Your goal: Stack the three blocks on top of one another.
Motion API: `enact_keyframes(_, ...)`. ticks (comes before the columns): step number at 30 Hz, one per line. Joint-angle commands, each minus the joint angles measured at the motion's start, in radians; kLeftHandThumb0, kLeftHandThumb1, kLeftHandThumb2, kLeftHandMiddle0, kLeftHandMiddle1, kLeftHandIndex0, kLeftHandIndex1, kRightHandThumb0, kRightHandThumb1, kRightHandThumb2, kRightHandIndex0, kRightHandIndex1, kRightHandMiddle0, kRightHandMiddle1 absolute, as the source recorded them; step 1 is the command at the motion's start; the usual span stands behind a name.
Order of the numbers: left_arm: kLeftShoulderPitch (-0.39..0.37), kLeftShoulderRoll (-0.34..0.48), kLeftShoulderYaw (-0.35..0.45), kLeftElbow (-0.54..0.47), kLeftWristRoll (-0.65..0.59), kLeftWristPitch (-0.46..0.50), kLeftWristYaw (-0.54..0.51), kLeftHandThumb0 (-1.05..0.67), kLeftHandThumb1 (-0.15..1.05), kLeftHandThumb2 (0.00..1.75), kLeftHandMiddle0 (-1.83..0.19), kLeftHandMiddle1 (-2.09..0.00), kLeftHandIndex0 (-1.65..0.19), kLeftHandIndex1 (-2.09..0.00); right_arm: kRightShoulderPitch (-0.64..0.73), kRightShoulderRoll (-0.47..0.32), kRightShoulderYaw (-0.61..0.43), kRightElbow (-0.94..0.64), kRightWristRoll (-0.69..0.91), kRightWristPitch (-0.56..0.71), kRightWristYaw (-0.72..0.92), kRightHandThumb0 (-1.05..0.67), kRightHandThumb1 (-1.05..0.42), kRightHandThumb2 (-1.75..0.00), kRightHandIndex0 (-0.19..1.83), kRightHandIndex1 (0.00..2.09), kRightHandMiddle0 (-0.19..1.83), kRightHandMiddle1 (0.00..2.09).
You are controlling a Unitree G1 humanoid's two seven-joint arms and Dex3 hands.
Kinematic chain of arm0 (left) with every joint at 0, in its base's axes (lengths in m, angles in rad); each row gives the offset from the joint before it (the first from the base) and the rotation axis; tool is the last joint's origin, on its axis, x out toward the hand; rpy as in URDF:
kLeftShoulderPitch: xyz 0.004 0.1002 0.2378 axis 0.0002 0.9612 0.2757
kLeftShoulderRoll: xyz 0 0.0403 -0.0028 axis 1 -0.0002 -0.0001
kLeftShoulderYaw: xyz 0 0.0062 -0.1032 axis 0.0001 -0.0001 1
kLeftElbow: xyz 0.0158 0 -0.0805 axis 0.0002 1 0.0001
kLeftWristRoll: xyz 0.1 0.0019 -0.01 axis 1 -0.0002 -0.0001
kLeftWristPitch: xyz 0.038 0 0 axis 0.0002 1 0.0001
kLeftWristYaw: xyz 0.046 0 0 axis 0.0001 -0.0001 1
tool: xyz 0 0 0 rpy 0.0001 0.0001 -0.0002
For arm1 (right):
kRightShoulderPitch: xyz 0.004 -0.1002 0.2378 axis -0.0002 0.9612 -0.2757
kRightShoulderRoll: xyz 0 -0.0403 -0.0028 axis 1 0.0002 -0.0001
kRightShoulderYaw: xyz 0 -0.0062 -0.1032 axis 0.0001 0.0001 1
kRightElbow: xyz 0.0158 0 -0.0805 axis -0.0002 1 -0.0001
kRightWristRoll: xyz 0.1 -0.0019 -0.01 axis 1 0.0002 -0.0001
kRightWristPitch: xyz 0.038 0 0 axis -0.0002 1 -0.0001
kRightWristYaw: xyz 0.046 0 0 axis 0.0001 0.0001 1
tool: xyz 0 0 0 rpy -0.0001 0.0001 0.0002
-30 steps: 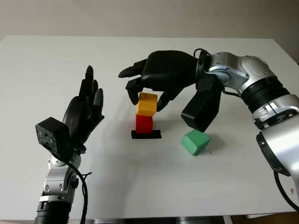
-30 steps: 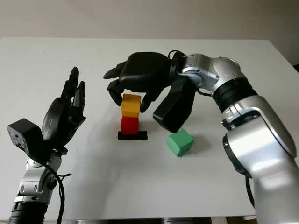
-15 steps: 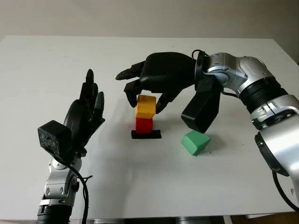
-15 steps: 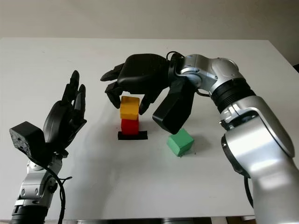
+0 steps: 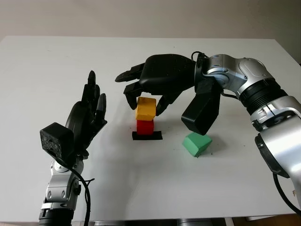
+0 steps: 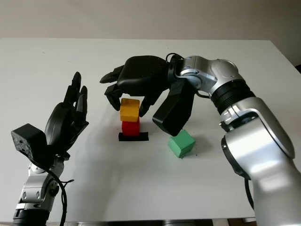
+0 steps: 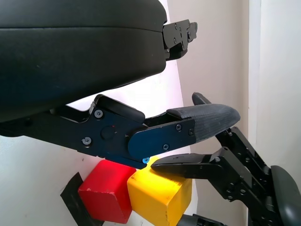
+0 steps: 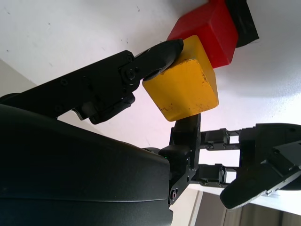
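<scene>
Now, in the left eye view, the right hand (image 5: 149,96) is about as high over the yellow block (image 5: 146,108) as it was a moment ago, and the block tilts a little on the red block (image 5: 145,126). The hand still holds the yellow block, but that part of the stack seems nearly done. The red block sits on a black mark (image 5: 147,136) in the middle of the table (image 5: 188,188). The green block (image 5: 197,143) lies alone at 4 o'clock from the stack.

In the right eye view, the left hand (image 6: 68,115) is open and raised, off at 9 o'clock from the stack.

In the left wrist view, the yellow block sits against the red one.

In the right wrist view, a fingertip (image 8: 167,49) touches the yellow block's edge, and the hand grips it.

I count three blocks: one red, one yellow, one green. Two hands. The green one is not stacked yet.
</scene>
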Motion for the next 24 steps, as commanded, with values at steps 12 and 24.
enact_keyframes(12, 0.023, -0.007, -0.007, -0.034, 0.01, 0.014, 0.013, -0.8, 1.05, 0.66, 0.19, -0.01, 0.19, 0.0, 0.018, -0.007, -0.003, -0.006, 0.026, -0.025, 0.018, -0.35, -0.96, -0.05, 0.25, 0.05, 0.45, 1.28)
enact_keyframes(24, 0.028, -0.01, -0.015, -0.041, 0.018, 0.008, 0.025, -0.81, 1.05, 0.66, 0.19, -0.03, 0.19, 0.0, 0.037, -0.014, 0.01, -0.001, -0.004, -0.032, -0.029, -0.35, -0.96, -0.06, 0.25, 0.05, 0.44, 1.27)
